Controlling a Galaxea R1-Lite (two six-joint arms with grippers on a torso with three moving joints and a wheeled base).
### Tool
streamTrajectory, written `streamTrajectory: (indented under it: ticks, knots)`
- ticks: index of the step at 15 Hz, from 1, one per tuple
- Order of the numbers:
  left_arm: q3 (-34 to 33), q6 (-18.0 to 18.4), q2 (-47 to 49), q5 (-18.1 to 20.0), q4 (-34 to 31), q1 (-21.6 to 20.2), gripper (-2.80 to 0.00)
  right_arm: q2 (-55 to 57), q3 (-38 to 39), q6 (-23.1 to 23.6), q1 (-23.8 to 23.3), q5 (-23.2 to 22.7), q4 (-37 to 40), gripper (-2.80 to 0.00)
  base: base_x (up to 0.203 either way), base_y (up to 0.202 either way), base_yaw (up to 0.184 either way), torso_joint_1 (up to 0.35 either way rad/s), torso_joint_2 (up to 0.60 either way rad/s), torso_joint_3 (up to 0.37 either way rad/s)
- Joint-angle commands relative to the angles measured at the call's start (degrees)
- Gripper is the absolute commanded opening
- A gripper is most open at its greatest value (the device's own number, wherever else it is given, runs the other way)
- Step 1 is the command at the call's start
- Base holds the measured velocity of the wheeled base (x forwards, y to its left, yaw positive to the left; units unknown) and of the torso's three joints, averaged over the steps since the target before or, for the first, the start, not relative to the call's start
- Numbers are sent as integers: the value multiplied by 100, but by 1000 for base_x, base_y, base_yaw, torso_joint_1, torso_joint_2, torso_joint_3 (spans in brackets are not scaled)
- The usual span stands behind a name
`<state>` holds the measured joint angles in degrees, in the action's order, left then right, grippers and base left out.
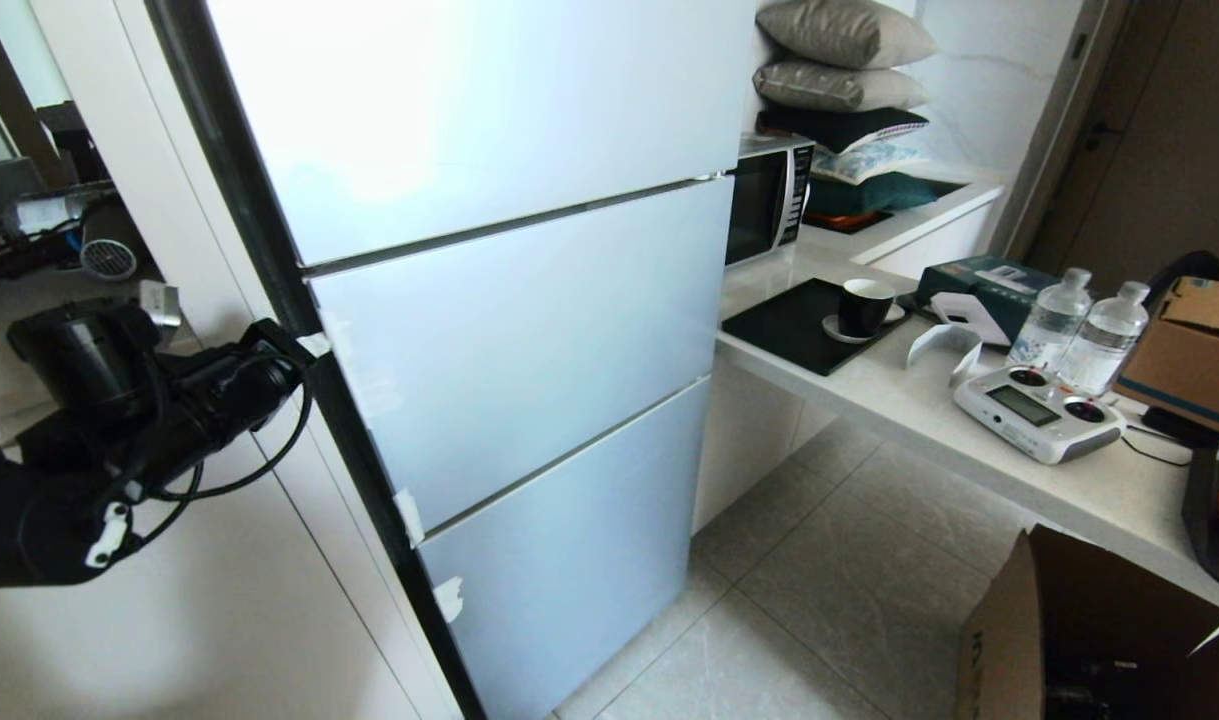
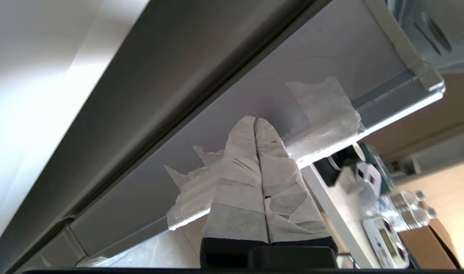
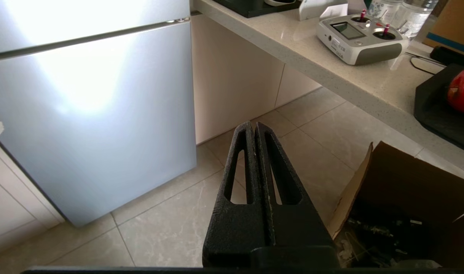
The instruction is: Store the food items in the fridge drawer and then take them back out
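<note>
Pale grey stone-look tiles cover the floor (image 1: pixel 849 590) of a small kitchen, and a speckled light stone counter (image 1: pixel 1099 490) runs along the robot's right, beside a tall fridge whose front is three glossy, pale blue-white flat panels parted by thin metal seams. The middle panel is the fridge drawer (image 1: pixel 529 350), closed flush with the panels above and below; torn scraps of white tape (image 2: pixel 323 114) cling to its left edge. On the counter sit a matte black tray (image 1: pixel 789 325) carrying a dark cup (image 1: pixel 862 305) on a white saucer, a grey radio controller (image 1: pixel 1037 412) with a small screen, two clear ribbed plastic water bottles (image 1: pixel 1074 330) and a brown cardboard box (image 1: pixel 1194 345); an open carton (image 3: pixel 407 198) stands on the floor below. A smooth, round, deep red fruit (image 3: pixel 462 89) lies in a second black tray (image 3: pixel 437 110) at the counter's near end, well apart from the drawer; the other fruit is not visible. The left gripper (image 2: pixel 255 121), its tapered fingers (image 2: pixel 239 171) wrapped in rough white tape, reaches from the left side with its tips pressed together and touching the drawer's side edge between the tape scraps, gripping nothing. The right gripper (image 3: pixel 254 125), black, grainy and slotted, hangs over the floor near the lowest panel, fingers fully together and empty.
</note>
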<state>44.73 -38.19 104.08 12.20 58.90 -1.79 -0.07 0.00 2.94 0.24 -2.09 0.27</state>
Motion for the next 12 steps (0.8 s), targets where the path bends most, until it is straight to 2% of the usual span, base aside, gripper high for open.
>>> streamTrajectory:
  ticks: [1, 2, 7, 12]
  knots:
    - [-97, -22, -64, 194, 27, 33, -280, -1, 0, 5, 2, -2, 0, -280, 0, 0, 0, 0, 0, 0]
    - [-166, -30, -99, 305, 25, 71, -280, 7, 0, 5, 2, -2, 0, -280, 0, 0, 0, 0, 0, 0]
    - [-333, -26, -99, 336, 25, 373, -280, 7, 0, -3, 2, -2, 0, -280, 0, 0, 0, 0, 0, 0]
    - [-436, -22, -90, 327, 25, 408, -280, 7, 0, 5, 2, -2, 0, -280, 0, 0, 0, 0, 0, 0]
